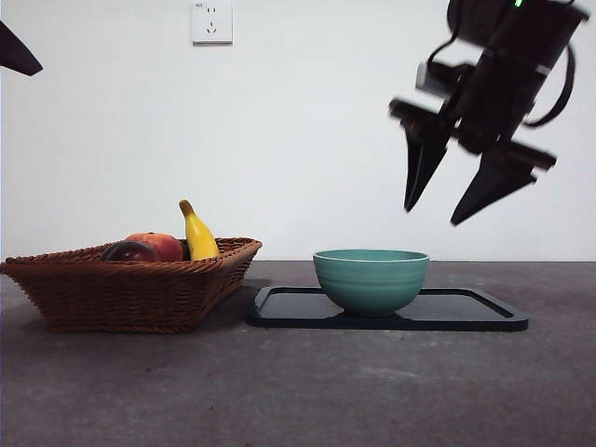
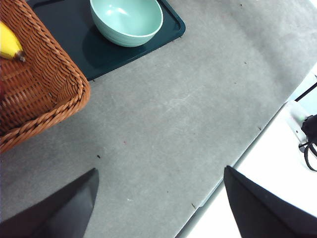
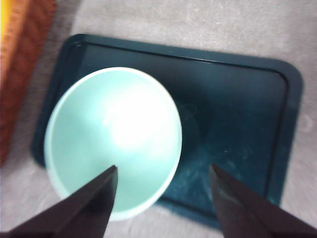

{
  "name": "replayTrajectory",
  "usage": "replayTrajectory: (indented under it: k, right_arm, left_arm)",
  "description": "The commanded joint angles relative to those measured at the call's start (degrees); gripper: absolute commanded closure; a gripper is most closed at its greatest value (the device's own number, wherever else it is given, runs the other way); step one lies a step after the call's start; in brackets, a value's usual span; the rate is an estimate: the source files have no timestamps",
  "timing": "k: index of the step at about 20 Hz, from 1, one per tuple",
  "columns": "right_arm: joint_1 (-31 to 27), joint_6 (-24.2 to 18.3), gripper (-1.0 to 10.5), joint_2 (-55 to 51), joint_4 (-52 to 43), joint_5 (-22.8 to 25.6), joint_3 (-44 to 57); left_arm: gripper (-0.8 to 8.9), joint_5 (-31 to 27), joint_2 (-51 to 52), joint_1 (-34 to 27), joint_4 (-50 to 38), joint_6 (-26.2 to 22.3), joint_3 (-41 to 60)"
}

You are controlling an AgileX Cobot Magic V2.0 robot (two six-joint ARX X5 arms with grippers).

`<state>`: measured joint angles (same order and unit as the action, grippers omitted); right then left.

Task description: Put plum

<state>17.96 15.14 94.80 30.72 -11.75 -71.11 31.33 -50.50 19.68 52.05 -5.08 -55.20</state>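
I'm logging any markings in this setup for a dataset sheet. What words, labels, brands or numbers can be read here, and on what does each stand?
None can be read.
Wall socket: a tiny mark at its upper left corner, too small to read.
Green bowl, dark tray, wicker basket, banana, plum and right gripper: no text visible.

You have no readable text, label, brand or number here. The white wall socket plate (image 1: 211, 21) in the front view carries a tiny dark mark at its top left corner, too small for you to make out. The woven brown wicker basket (image 1: 130, 289), the teal ceramic bowl (image 1: 371, 279) and the dark rectangular tray (image 1: 466, 312) show you no lettering.
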Motion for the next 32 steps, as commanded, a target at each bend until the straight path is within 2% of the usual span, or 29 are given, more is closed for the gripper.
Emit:
replayTrajectory:
  k: [1,6,12,17,21,28,32]
  right_arm:
    - [0.24,-0.68,6.5,3.74,-2.29,-0.15,-1.22]
    - [0.57,-0.61,6.5,8.9,-6.25,0.04,-1.22]
    - [0.57,-0.61,8.7,10.54,-8.57,0.26,-1.22]
    - [0.55,-0.59,9.4,10.54,-8.39,1.86,-1.22]
    - [0.57,-0.55,9.4,10.05,-8.83,3.02,-1.25]
    - [0.59,-0.59,9.4,-1.33,-7.76,2.64,-1.33]
    - [1.18,-1.7,9.4,-11.23,-1.9,0.81,-1.33]
  left_arm:
    - [4.09,0.24,-0.37,0.26,-0.7,-0.74,-0.46]
    - [4.09,0.24,-0.37,0.26,-0.68,-0.74,-0.46]
    - [4.09,0.22,-0.37,0.26,-0.68,-0.87,-0.46]
    - [4.09,0.24,-0.37,0.26,-0.66,-0.9,-0.46]
    - [4.09,0.24,-0.37,0.26,-0.63,-0.87,-0.46]
    - [4.09,0.24,-0.37,0.26,-0.61,-0.87,-0.46]
    - [4.09,0.22,-0.37,0.26,-0.44,-0.87,-0.46]
